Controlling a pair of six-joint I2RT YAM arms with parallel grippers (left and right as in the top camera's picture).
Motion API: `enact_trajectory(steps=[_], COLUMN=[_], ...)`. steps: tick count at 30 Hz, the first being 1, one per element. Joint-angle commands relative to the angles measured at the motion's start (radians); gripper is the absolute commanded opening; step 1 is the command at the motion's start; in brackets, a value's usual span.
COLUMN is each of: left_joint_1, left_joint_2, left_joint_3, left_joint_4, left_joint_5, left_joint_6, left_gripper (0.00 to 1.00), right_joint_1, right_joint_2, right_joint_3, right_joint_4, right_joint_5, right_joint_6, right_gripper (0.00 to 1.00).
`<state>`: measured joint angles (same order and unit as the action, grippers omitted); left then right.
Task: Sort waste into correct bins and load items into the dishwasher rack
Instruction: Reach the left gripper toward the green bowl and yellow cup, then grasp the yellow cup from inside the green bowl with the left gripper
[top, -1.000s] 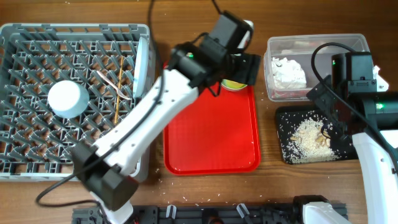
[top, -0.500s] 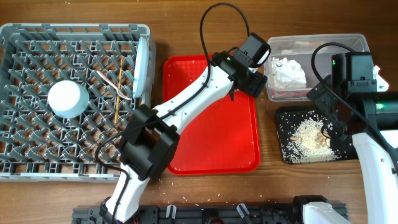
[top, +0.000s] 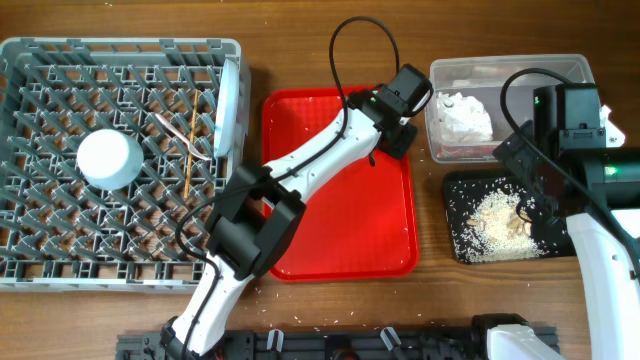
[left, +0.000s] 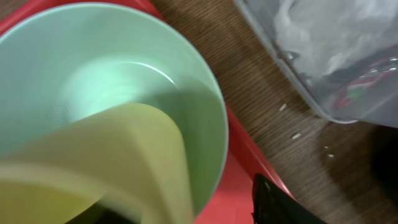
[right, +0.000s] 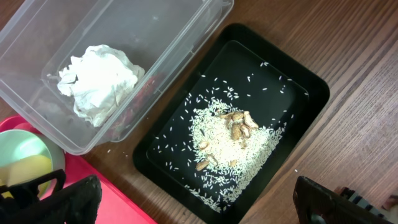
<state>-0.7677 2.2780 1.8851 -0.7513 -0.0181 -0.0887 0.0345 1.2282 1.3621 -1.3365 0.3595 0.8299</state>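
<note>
Overhead: the grey rack (top: 40, 60) fills the left side. An upturned bowl (top: 110, 158) sits on its pegs, a plate (top: 232, 100) stands on edge at its right wall, and chopsticks (top: 190, 150) lie between them. The red tray (top: 340, 220) is just right of the rack. The left arm reaches across it, with the left gripper (top: 393, 132) over the tray's far right corner; its jaws are hidden from here. Right of the tray stands the clear tub (top: 560, 70) with a napkin (top: 462, 115) inside. Nearer the robot is the black tray (top: 462, 245), holding rice (top: 490, 215). The right arm (top: 570, 120) hangs over both bins

Left wrist: the other bowl (left: 124, 68) stands upright on the red tray's corner. The yellow-green cup (left: 112, 162) shows blurred, very close to the lens and overlapping the bowl. One dark finger (left: 280, 202) shows at the lower right. I cannot tell whether the jaws have clamped the cup. The tub's corner is at upper right, with a few rice grains on the wood beside it

Right wrist: the right gripper (right: 196, 186) has its jaws wide apart and holds nothing, above the black tray. Beige scraps (right: 236, 127) lie amid the rice. In the tub a red scrap (right: 144, 93) lies against the napkin
</note>
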Motion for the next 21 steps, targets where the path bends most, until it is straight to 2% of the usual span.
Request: enact_trajectory(steps=[1, 7, 16, 21], left_joint_1=[0.0, 0.0, 0.0, 0.0], left_joint_2=[0.003, -0.026, -0.058, -0.059], left_joint_3=[0.013, 0.013, 0.013, 0.013], left_joint_4=[0.027, 0.031, 0.025, 0.012], left_joint_5=[-0.021, -0.021, -0.042, -0.067], left_joint_6=[0.003, 0.003, 0.003, 0.003], left_gripper=[0.53, 0.52, 0.34, 0.32], right_joint_1=[-0.003, -0.003, -0.003, -0.003], right_joint_2=[-0.008, -0.008, -0.008, -0.008], right_joint_3=[0.005, 0.005, 0.005, 0.005], right_joint_4=[0.006, 0.014, 0.016, 0.016], right_joint_5=[-0.002, -0.002, -0.002, -0.002], right_joint_6=[0.008, 0.008, 0.008, 0.008], right_gripper=[1.0, 1.0, 1.0, 1.0])
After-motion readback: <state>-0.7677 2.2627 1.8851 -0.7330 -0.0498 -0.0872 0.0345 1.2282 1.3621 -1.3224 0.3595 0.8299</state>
